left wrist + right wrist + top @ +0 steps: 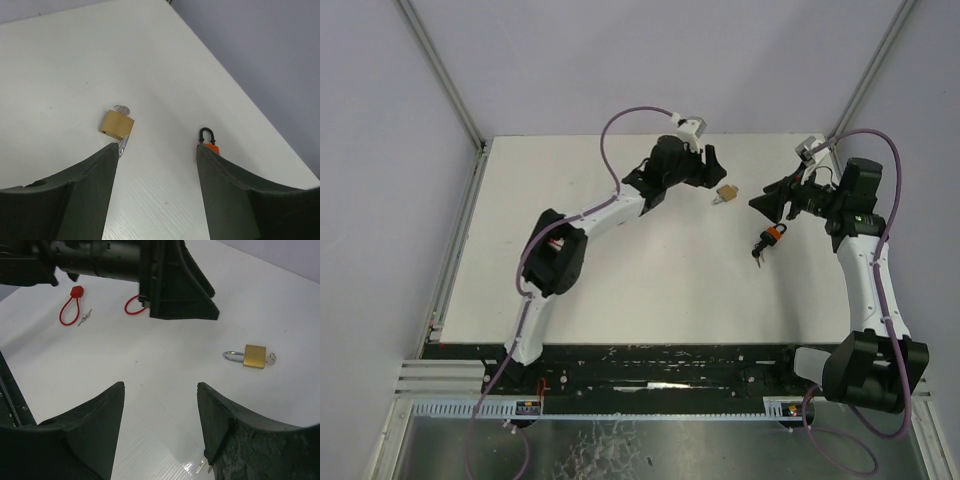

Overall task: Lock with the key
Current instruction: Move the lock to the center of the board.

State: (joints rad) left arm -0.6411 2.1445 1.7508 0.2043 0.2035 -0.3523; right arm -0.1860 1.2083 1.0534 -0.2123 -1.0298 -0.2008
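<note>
Padlock [255, 356] looks hard, smooth brass, rather heavy; my left gripper [157, 147] should pinch its flat body, my right gripper [160, 387] the thin key [271, 358]. Both stand apart, empty.

Padlock [255, 356]: brass-look metal body, satin sheen. Shackle [231, 356] & key [271, 358]: bright silvery metal. Tabletop [165, 350]: white, smooth, semi-gloss w/ faint grain, glare patch near cam. Right end effector [160, 387]: dark matt plastic, one finger face rough, pebbly. Left end effector [157, 150]: same matt dark plastic, smoother. Red cable lock [70, 307]: glossy plastic-coated loop. Orange lock [210, 148]: plastic-look body.
</note>
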